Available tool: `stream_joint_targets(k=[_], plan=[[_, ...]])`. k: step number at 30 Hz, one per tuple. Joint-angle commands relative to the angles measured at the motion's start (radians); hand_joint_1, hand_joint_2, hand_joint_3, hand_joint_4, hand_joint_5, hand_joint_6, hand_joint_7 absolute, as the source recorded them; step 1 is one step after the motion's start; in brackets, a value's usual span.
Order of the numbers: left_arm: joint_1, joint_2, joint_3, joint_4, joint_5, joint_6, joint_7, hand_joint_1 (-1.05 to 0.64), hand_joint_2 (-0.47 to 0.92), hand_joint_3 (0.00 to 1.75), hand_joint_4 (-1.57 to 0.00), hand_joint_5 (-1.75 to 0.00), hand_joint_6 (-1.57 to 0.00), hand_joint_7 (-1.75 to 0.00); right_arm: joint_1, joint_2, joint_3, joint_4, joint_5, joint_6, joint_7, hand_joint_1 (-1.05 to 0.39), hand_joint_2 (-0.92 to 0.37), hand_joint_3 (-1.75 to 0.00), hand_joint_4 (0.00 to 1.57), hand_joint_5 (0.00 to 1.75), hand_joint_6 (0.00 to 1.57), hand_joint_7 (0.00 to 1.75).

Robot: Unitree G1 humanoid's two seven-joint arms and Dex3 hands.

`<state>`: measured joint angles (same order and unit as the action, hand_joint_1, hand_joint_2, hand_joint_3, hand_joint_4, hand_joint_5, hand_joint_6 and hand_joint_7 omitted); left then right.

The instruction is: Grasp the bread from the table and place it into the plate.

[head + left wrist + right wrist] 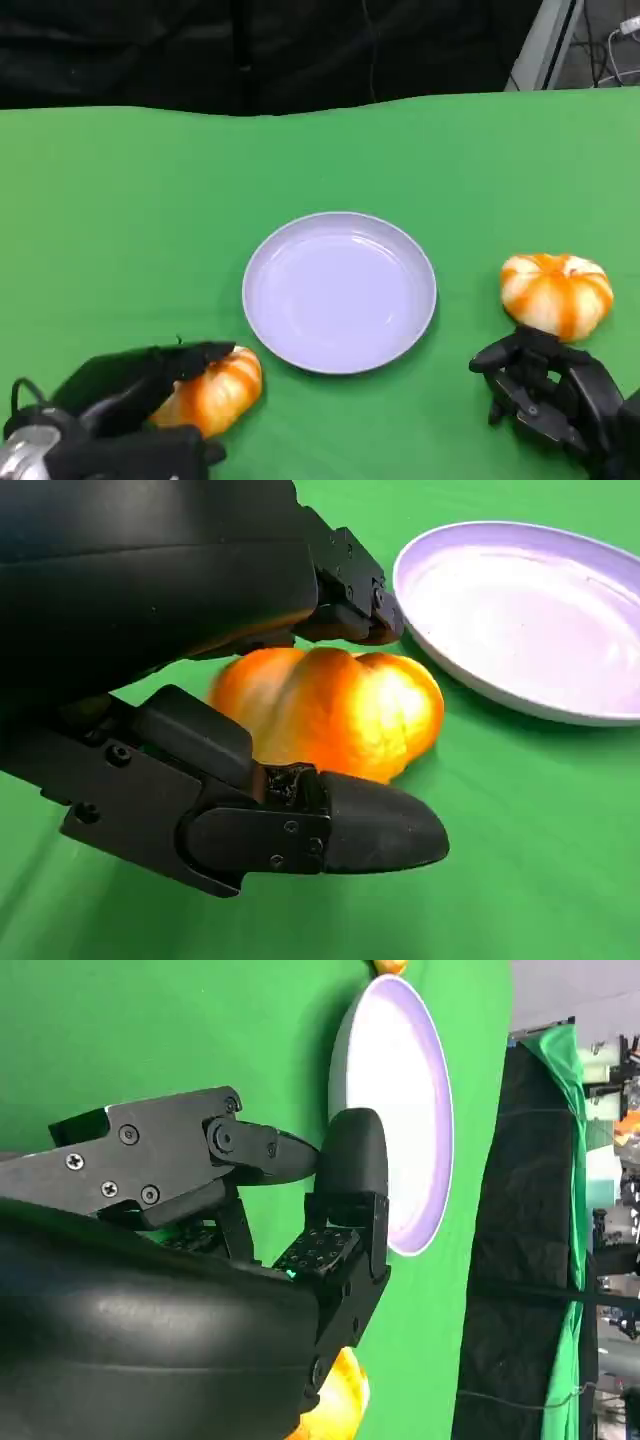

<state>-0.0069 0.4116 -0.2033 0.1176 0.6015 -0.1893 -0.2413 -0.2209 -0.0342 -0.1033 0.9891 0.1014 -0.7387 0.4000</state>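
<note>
Fingers (330,830) of the left hand (130,400) are spread open around a bread roll (212,390): in the left wrist view one black finger lies under the near side of the roll and another (350,605) curves over its top, so the roll sits between them, not yet gripped. In the head view that hand lies at the lower left of the green table (120,220), its fingers draped over the roll's left half, the right half still bare. The roll rests on the cloth just beside the lower left rim of the lavender plate (340,292), a narrow strip of green between them. The plate's rim is low and its bowl is bare, with open cloth all around it.

On the other side, the right hand (545,390) rests on the table at the lower right, its fingers (345,1175) curled loosely with nothing in them; how far they are closed I cannot tell for certain, though gaps show between them in the right wrist view. A second bread roll (556,293) lies just beyond those fingertips, near but apart from them, and well to the right of the plate. Behind the table's far edge hangs a black curtain (250,50).
</note>
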Motion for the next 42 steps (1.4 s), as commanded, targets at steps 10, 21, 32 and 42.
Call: stream_joint_targets(k=[10,21,32,42], plan=[[-0.110,0.008,-0.129,0.041,0.062,0.124,-0.052,-1.05,0.92,0.62,-0.42,-0.03,-0.30,-0.01,0.020,-0.006,0.003,-0.009,-0.007,0.000,-0.019,-0.26,-0.92,-0.45,0.64,1.75,0.72,1.11],[-0.129,0.005,-0.171,0.055,0.052,0.159,-0.047,-0.42,0.91,0.08,-0.51,-0.01,-0.37,-0.01,0.024,-0.004,0.005,-0.019,-0.004,0.003,-0.020,-0.25,-0.92,-0.45,0.64,1.75,0.72,1.12],[-0.117,0.026,-0.168,0.032,0.037,0.146,-0.053,-0.19,0.90,0.01,-0.76,-0.09,-0.41,-0.01,0.023,-0.004,0.002,-0.018,0.004,0.012,-0.011,-0.26,-0.92,-0.45,0.64,1.75,0.72,1.12],[-0.095,-0.016,-0.157,0.045,0.074,0.167,0.113,-0.09,0.92,0.09,-1.14,-0.24,-1.03,-0.08,0.022,-0.005,0.005,-0.019,-0.001,0.012,-0.015,-0.26,-0.92,-0.44,0.63,1.75,0.72,1.11]])
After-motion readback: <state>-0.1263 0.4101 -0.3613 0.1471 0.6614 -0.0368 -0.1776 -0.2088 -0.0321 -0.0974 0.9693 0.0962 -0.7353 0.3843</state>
